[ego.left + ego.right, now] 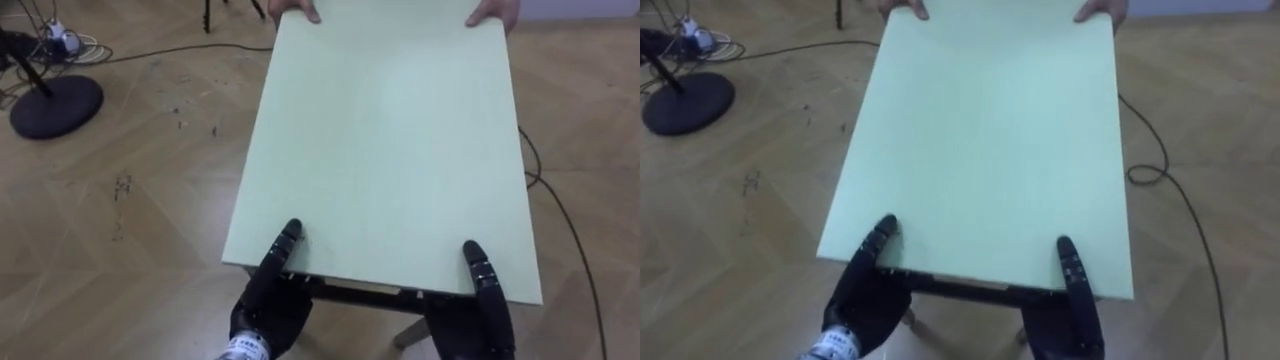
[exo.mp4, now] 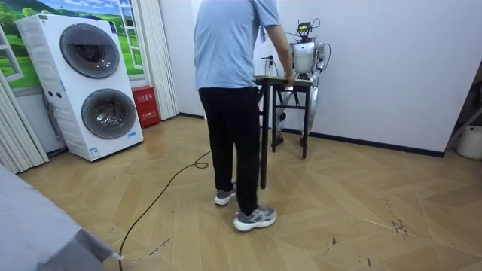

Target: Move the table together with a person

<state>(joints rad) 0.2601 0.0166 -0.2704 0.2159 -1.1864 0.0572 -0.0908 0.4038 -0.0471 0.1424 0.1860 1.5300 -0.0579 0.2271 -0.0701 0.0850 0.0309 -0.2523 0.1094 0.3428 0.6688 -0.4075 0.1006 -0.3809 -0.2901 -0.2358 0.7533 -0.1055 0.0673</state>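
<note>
A table with a pale green top [image 1: 390, 150] stretches away from me over the wooden floor. My left hand [image 1: 268, 300] grips its near edge at the left, one dark digit lying on top and the rest tucked under the edge. My right hand [image 1: 485, 310] holds the same edge at the right in the same way. At the far edge a person's two hands [image 1: 295, 10] [image 1: 495, 12] hold the top. In the room view the person [image 2: 233, 90] stands with their back to the camera, the table [image 2: 275, 79] between them and me, and I stand close to the white wall.
A black round stand base [image 1: 55, 105] and a tangle of cables [image 1: 60, 45] lie on the floor to my left. A dark cable [image 1: 560, 210] runs along the floor to the table's right. Stacked washing machines [image 2: 98, 83] and a red box [image 2: 144, 105] stand at the room view's left.
</note>
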